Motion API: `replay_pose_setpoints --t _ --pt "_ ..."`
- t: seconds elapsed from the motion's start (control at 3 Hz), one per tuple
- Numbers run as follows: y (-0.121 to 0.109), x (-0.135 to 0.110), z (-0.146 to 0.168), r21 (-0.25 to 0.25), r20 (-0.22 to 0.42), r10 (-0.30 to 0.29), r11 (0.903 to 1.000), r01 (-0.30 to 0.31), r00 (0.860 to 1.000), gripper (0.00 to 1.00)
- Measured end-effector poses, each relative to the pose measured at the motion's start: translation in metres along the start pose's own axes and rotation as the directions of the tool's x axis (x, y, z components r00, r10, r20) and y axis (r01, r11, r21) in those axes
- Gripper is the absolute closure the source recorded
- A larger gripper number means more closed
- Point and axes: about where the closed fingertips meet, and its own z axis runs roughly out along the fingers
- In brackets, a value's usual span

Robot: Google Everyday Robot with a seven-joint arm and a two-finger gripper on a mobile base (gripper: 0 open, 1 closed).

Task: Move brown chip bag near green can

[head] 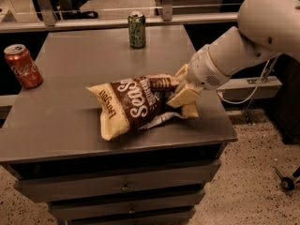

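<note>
The brown chip bag (133, 104), dark brown with white "Sea Salt" lettering and cream ends, is tilted with its left end on the grey table (70, 78) and its right end raised. My gripper (180, 90) is shut on the bag's right end, near the table's right edge. The green can (137, 29) stands upright at the back of the table, well behind the bag and apart from it.
A red cola can (23, 65) stands at the table's left edge. The table has drawers (126, 186) below its front edge. A rail and desks run behind it. A cable (262, 78) hangs at the right.
</note>
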Motion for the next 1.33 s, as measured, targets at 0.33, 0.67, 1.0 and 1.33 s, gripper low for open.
replay_pose_setpoints --t 0.33,0.67,1.0,1.33 --pt "-0.014 -0.003 -0.047 0.078 -0.056 0.028 0.9967 -0.023 0.998 1.00" --pt "-0.033 0.005 -0.117 0.207 -0.156 0.114 0.9750 -0.080 0.981 1.00" --pt "-0.037 0.014 -0.126 0.236 -0.174 0.156 0.9652 -0.113 0.972 1.00" --pt "-0.037 0.013 -0.126 0.235 -0.174 0.154 0.9658 -0.111 0.973 1.00"
